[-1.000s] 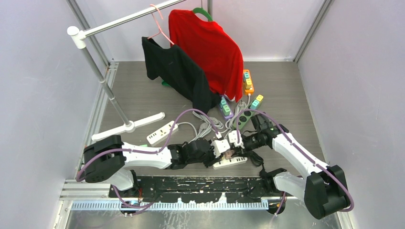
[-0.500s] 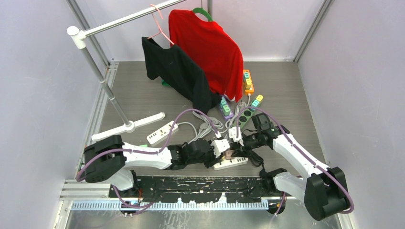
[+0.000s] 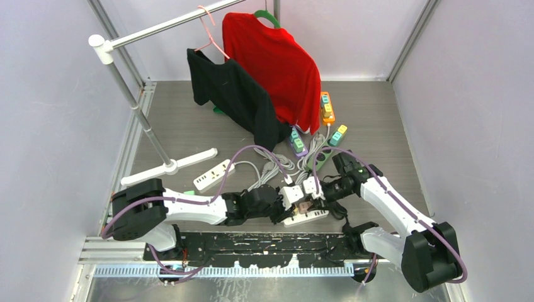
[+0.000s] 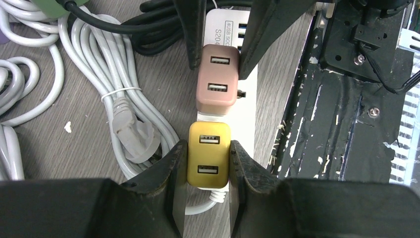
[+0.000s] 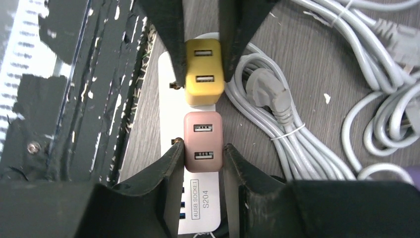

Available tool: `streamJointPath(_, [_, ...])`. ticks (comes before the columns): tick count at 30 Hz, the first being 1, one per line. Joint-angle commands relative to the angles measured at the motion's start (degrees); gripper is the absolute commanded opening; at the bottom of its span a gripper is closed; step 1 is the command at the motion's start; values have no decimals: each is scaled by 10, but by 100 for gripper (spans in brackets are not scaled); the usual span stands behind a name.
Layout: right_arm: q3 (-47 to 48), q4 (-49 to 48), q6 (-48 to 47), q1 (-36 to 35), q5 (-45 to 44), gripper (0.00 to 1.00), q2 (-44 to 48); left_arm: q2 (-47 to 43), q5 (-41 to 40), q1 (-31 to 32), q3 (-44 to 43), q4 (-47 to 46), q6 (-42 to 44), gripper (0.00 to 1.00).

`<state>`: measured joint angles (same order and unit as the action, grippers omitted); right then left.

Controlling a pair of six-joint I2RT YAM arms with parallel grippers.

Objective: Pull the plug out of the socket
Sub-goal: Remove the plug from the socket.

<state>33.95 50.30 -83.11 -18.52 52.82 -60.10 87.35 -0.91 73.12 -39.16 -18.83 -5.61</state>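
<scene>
The left jaws are closed narrowly on the yellow plug [image 4: 208, 154], with 1 of the fingers [image 4: 170, 172] pressed against each of its long sides. The right jaws are closed on the pink plug [image 5: 203, 141] in the same way, gripping it by both sides. Note that each plug shows 2 USB ports on its upper face. You will find the 2 plugs end to end, just apart, on the white power strip [image 5: 198, 208], which lies flat on the table [image 3: 189, 126] close to the arm bases. In the top view, both arms reach inward and meet over this strip. You cannot tell from these views whether either plug is fully seated in its socket. A coiled grey cable [image 4: 119, 94] with a grey plug head [image 4: 132, 141] lies on the table just beside the strip. Further back, a red shirt [image 3: 277, 63] and a black garment [image 3: 233, 94] hang from a rail [image 3: 170, 24].
</scene>
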Motion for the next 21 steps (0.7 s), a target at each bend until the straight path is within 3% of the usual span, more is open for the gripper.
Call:
streamJointPath(1, [16,-103,193,18,33,1,7,21,5,2,15,37,-18,0])
streamJointPath(5, [21,-100,187,49,21,1,10,18,2,3,21,37,-23,0])
streamJointPath(12, [5,136,-130,52,4,1,20,20,0,3,30,27,-26,0])
streamJointPath(15, [-3,183,-201,38,10,1,20,31,4,3,23,26,-23,0])
streamJointPath(19, [10,111,-90,37,57,1,17,47,14,3,11,29,-20,0])
streamJointPath(21, [16,41,22,39,75,1,17,50,16,3,10,31,-23,0])
